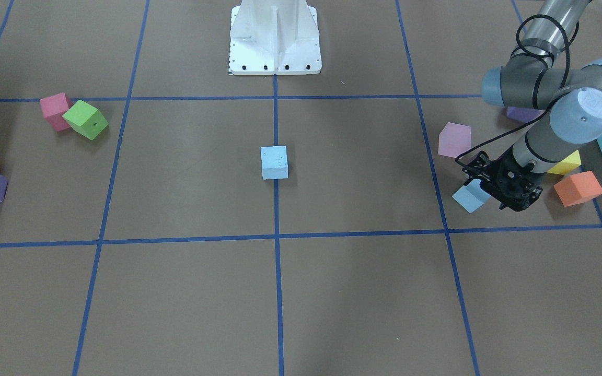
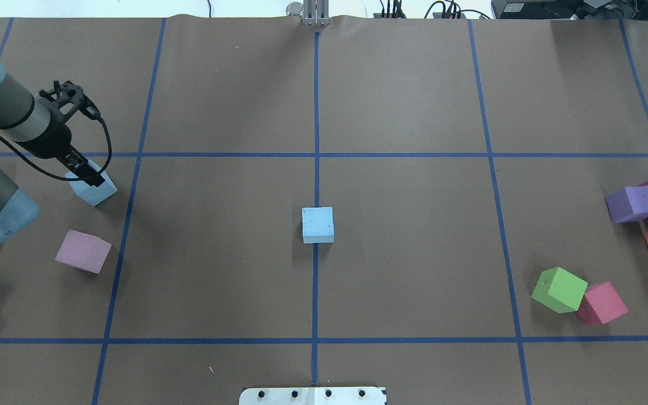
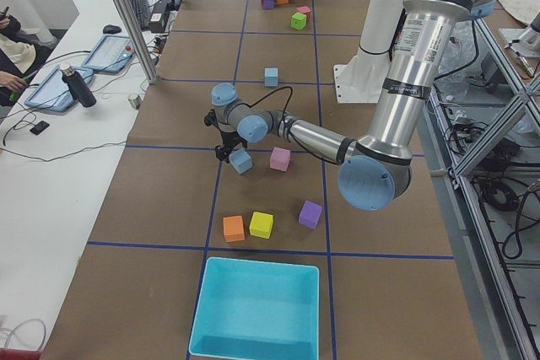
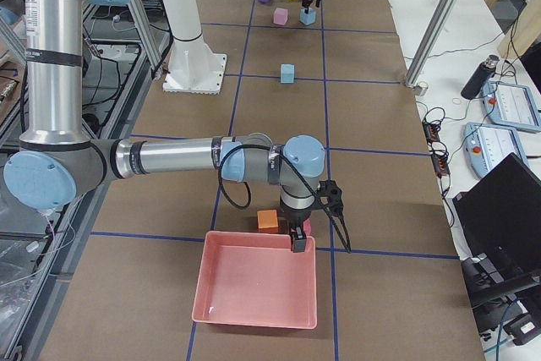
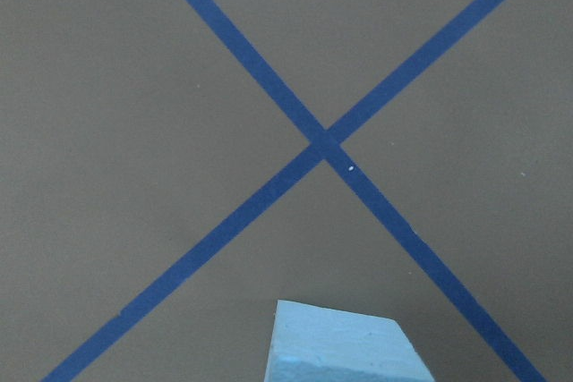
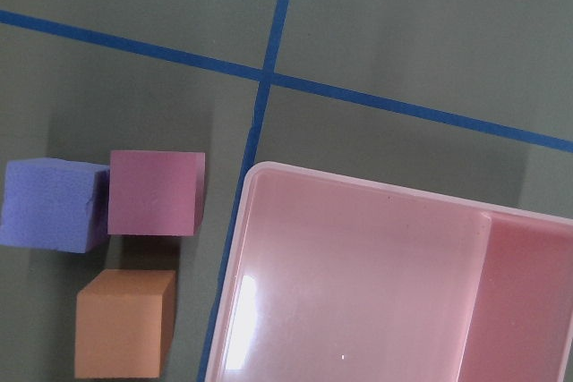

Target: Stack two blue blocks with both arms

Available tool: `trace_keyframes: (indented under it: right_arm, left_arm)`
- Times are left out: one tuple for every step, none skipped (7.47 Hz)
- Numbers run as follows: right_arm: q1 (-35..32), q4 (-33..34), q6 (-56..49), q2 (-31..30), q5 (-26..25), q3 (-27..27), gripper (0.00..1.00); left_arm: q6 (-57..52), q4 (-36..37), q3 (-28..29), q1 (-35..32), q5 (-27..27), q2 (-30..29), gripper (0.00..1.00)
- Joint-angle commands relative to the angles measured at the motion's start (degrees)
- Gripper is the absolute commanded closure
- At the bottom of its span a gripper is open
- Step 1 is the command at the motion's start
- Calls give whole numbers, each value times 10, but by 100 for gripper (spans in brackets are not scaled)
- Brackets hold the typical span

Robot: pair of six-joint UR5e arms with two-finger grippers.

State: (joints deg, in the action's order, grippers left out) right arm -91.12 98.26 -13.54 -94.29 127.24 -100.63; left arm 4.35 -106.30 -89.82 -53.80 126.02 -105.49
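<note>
Left edge of the surface, about midway along: the grey tubular left arm [image 2: 9, 109] reaches down onto a small light sky-blue foam cube [image 2: 99, 192], hereafter left cube. The jaws are open above it. One black finger [image 2: 86, 171] lies across its top in the overhead view, and the left wrist view shows the cube's corner at the bottom of the frame. The cube sits tilted. It rests on the brown paper-covered surface [image 2: 414, 101]. A pale pink foam cube [image 2: 83, 251] lies near it, apart.

Centre: a second small sky-blue foam cube [image 2: 318, 225], hereafter centre cube, lies flat on the middle tape line with nothing touching it.

Right edge: a green foam cube [image 2: 559, 289] rests against a magenta foam cube [image 2: 602, 304]. The grey right arm [image 4: 169, 158] hangs over the rim of a pink plastic tray [image 4: 245, 289]. Its jaws show only from the side, so I cannot tell whether they are released or clenched.

Risks (judgement):
- The jaws have yet to close on a tilted cube, so the foam may twist or slip out during the carry.
- If the left cube is set down tilted, it lands on an edge and topples off the centre cube.
- The centre cube is light, so any sideways brush on release shifts it.
- If both arms converge on the centre, they may collide.
</note>
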Motion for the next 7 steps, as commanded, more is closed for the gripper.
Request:
trace_keyframes:
  right_arm:
    - [0,0,0,0,-1,1,0]
    - [1,0,0,0,-1,1,0]
    - [1,0,0,0,-1,1,0]
    - [1,0,0,0,-1,1,0]
    - [0,0,0,0,-1,1,0]
    - [0,0,0,0,-2,0,0]
    - [1,0,1,1,-1,1,0]
  left_arm:
    - [-1,-5,16,16,-1,0,3]
    - [-1,-22,31,16,-1,0,3]
    - [0,-45,46,18,-1,1,3]
    - [2,-50,49,21,-1,2,19]
    - [2,-51,49,21,-1,2,52]
    - [2,-51,46,21,0,2,79]
    - [3,-44,33,21,6,0,86]
